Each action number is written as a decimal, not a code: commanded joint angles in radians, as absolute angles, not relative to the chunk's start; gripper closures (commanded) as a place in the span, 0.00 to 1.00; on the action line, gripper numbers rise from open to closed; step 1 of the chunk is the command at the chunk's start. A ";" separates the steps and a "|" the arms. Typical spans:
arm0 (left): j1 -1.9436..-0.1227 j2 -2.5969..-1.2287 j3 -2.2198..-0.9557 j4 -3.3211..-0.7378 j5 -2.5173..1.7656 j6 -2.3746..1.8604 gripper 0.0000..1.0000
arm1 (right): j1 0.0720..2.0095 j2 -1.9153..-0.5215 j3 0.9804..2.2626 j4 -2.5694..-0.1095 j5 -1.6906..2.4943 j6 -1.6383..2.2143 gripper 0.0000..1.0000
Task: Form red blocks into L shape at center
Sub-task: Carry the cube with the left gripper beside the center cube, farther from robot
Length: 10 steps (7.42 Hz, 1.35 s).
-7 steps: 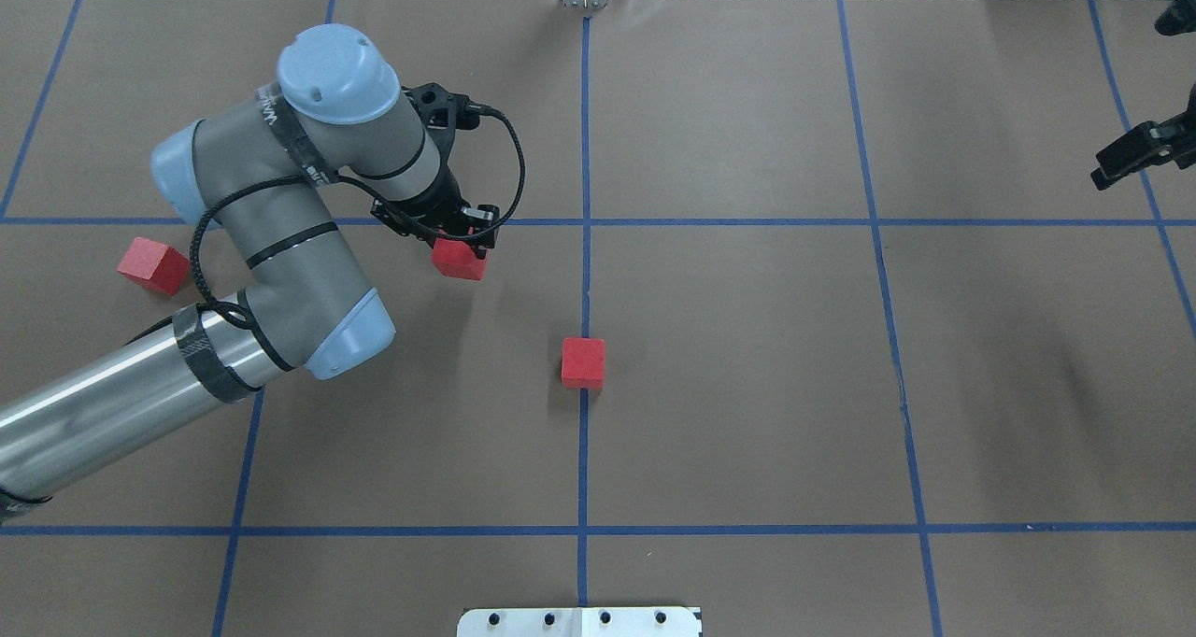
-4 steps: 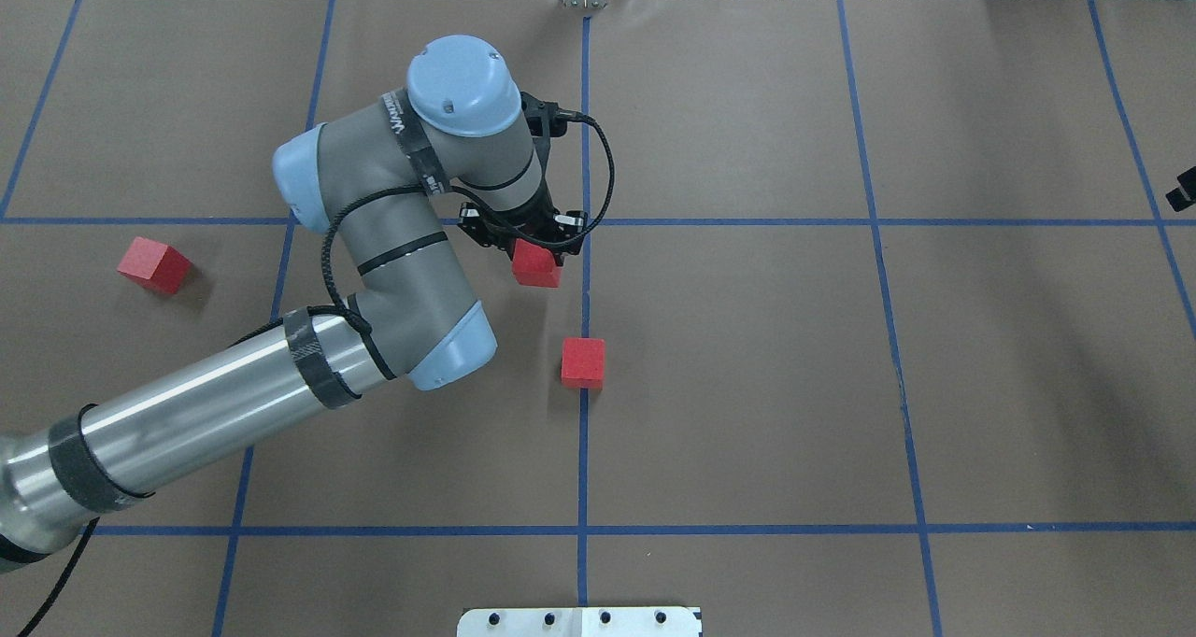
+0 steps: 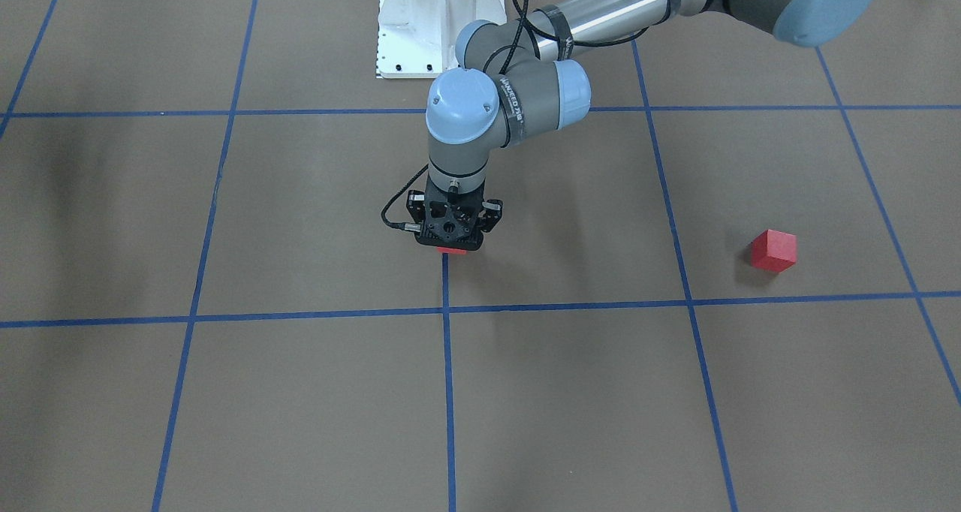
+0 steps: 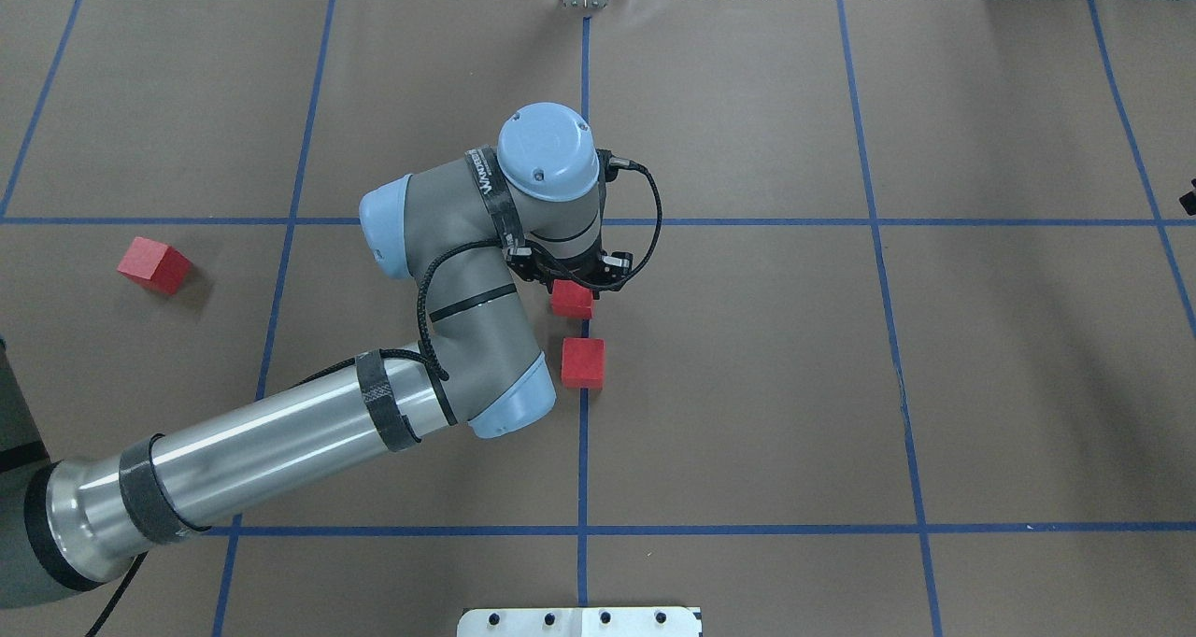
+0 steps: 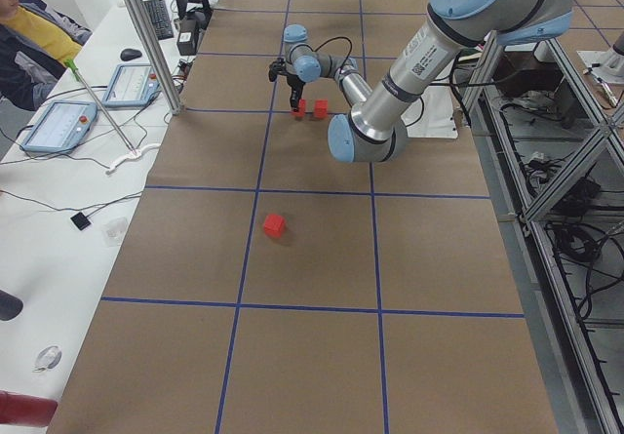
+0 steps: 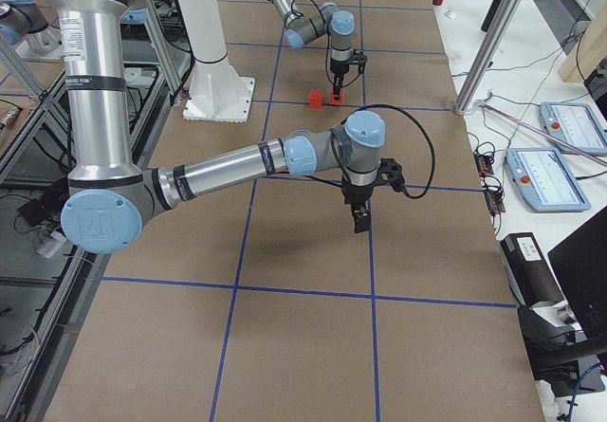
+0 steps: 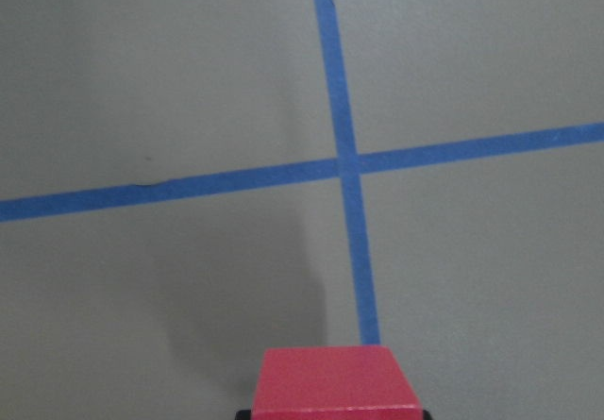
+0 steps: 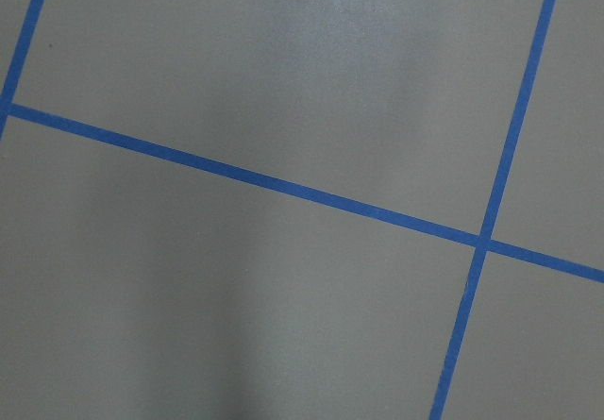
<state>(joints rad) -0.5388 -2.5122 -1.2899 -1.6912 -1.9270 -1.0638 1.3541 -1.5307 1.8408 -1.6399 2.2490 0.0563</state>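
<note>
Overhead, front cams opposite; shared center [image 4: 583, 431]

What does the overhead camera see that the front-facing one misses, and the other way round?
Only the overhead view shows the centre block lying on the tape line; from the front the arm hides it. Only the front view shows the white pedestal standing upright; overhead catches just its plate edge. Both show the left arm, the held block in its jaws, and the stray block off to one side.
</note>
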 commanded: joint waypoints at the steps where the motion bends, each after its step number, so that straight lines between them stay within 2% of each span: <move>1: -0.517 -2.519 -1.282 -1.689 -1.921 -1.136 0.83 | 1.355 -1.529 1.841 -1.640 2.249 0.060 0.01; 4: -0.515 -2.533 -1.290 -1.600 -1.919 -1.138 0.83 | 1.355 -1.528 1.841 -1.640 2.249 0.063 0.00; 10: -0.508 -2.537 -1.292 -1.608 -1.921 -1.138 0.80 | 1.355 -1.522 1.841 -1.640 2.246 0.064 0.00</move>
